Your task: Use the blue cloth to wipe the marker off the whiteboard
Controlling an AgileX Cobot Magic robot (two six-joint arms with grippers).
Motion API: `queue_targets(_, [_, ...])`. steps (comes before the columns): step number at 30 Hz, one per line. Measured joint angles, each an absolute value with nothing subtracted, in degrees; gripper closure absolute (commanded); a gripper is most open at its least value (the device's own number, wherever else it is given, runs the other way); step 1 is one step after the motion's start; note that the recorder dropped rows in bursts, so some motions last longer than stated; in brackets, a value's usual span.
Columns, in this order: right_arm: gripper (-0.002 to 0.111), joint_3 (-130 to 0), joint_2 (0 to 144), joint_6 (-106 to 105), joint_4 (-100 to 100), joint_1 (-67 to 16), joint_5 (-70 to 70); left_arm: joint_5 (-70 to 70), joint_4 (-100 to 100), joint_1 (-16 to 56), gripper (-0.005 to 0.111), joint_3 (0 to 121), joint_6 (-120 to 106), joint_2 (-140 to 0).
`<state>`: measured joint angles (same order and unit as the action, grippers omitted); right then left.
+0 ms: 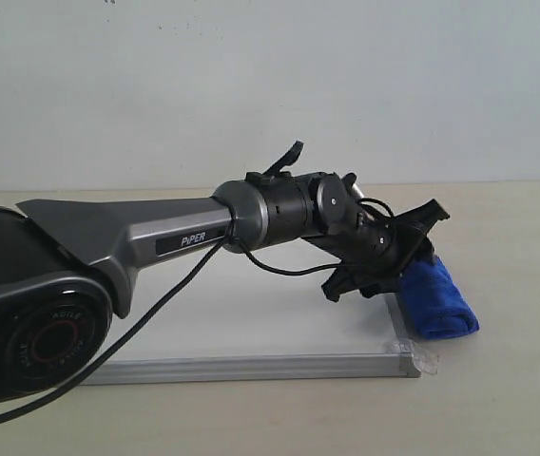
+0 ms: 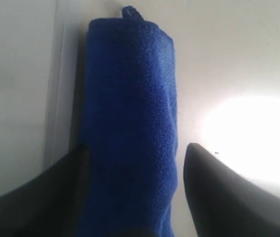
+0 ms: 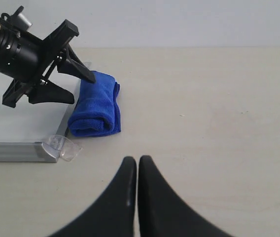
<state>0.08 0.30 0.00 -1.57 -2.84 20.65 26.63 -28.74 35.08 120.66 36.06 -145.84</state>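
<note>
Left gripper (image 2: 135,148), jaws spread wide astride the blue cloth (image 2: 130,79); right gripper (image 3: 137,163), jaws pressed together, empty
The blue cloth is found as a rolled bundle on the table (image 1: 517,380), just beside the whiteboard (image 1: 251,323), at its right-hand edge near the front corner in the exterior view. One of the fingers (image 2: 224,192) is set at each side of the roll; contact cannot be told. The right gripper is held well apart from the cloth

Rolled blue cloth (image 3: 96,103) on beige table (image 3: 204,108), just beside whiteboard (image 3: 12,150) edge near its corner, left gripper (image 3: 81,89) jaws spread, one fingertip at cloth's far end, right gripper (image 3: 138,197) fingers pressed together, well apart from cloth
</note>
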Motion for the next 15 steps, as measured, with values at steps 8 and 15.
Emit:
queue_targets(8, [0.107, 0.08, 0.3, 0.0, -1.57, -2.84, 20.65, 31.92, -23.72, 34.51, 0.054, 120.66, 34.2, -142.65])
queue_targets(15, [0.107, 0.08, 0.3, 0.0, -1.57, -2.84, 20.65, 45.54, -3.75, 34.74, 0.056, 120.53, 35.67, -136.22])
